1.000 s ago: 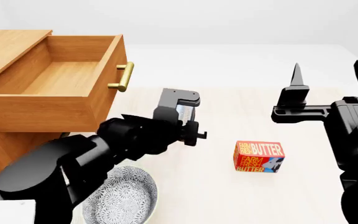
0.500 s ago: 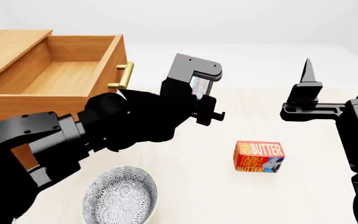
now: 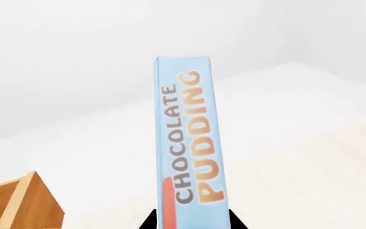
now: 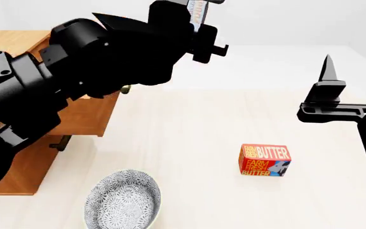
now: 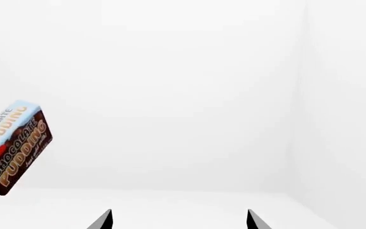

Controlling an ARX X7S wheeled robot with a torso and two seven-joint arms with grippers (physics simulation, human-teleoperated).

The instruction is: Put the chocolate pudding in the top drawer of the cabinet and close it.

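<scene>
Pudding held aloft in the left gripper (image 4: 199, 12).
Its jaws clamp the chocolate pudding (image 3: 188, 143) high above the table (image 4: 189, 143), beside the cabinet (image 4: 17, 157); the right gripper (image 5: 177, 220) hangs spread and empty near a butter box (image 4: 264, 160).

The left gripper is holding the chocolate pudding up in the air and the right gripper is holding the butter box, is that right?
Not quite. The left gripper does hold the chocolate pudding aloft, but the right gripper is open and empty. The head view shows the butter box lying on the table, apart from it.
</scene>
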